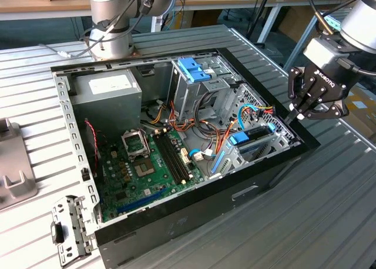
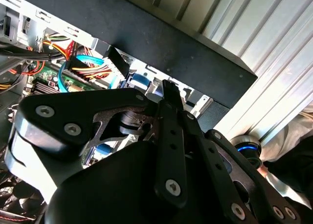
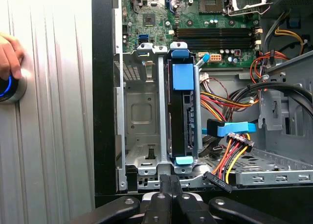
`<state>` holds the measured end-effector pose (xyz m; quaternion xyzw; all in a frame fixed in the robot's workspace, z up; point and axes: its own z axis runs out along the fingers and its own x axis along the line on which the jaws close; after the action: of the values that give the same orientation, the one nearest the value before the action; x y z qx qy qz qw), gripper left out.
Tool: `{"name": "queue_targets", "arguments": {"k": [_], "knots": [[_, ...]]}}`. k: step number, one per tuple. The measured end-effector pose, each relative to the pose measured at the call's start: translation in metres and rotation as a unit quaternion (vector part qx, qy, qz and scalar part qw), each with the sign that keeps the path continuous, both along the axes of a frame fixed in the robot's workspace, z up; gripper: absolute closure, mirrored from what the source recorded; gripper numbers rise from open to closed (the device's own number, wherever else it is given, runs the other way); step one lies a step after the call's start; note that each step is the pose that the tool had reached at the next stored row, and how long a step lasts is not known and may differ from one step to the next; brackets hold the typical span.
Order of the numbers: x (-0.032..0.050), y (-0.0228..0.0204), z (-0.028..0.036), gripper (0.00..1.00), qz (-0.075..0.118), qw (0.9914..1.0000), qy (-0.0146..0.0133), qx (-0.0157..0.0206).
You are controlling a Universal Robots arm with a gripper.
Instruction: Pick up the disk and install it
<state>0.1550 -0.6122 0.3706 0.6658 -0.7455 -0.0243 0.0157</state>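
Both jaws are pressed together, tip against tip, with nothing held between them. They hang just above the black rim of the open computer case [image 1: 305, 141], which lies on its side on the ribbed metal table [image 1: 329, 210]. Just beyond and below the jaws the disk [image 3: 183, 111] stands on edge in one slot of the metal drive cage [image 3: 142, 111], and its light blue carrier rails fit between the cage walls. I judge it already seated, which would explain why the jaws are empty. The neighbouring slot is bare. A blue data connector [image 3: 227, 129] and a bundle of red, yellow and orange power leads [image 3: 234, 153] hang loose just beside the disk. Farther off lies the green motherboard [image 1: 147, 157], and past it the grey power supply [image 1: 106, 90], whose white label is too small to read. A person's hand [image 3: 7, 53] rests by a blue-lit button [image 3: 7, 89] on the table.
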Motion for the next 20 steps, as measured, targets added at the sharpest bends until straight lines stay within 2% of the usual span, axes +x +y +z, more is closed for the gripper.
{"name": "queue_targets", "arguments": {"k": [2, 7, 11, 18, 19, 20], "knots": [[0.0, -0.0004, 0.0, 0.89, 0.0, 1.0, 0.0, -0.0001], [0.0001, -0.0064, -0.0006, 0.89, 0.0, 1.0, 0.0, 0.0], [0.0, -0.0087, -0.0009, 0.89, 0.0, 1.0, 0.0, 0.0002], [0.0, -0.0091, -0.0009, 0.89, 0.0, 1.0, 0.0, 0.0001], [0.0, -0.0092, -0.0009, 0.87, 0.0, 1.0, 0.0, 0.0001], [0.0, -0.0092, -0.0009, 0.82, 0.0, 1.0, 0.0, 0.0001]]}}
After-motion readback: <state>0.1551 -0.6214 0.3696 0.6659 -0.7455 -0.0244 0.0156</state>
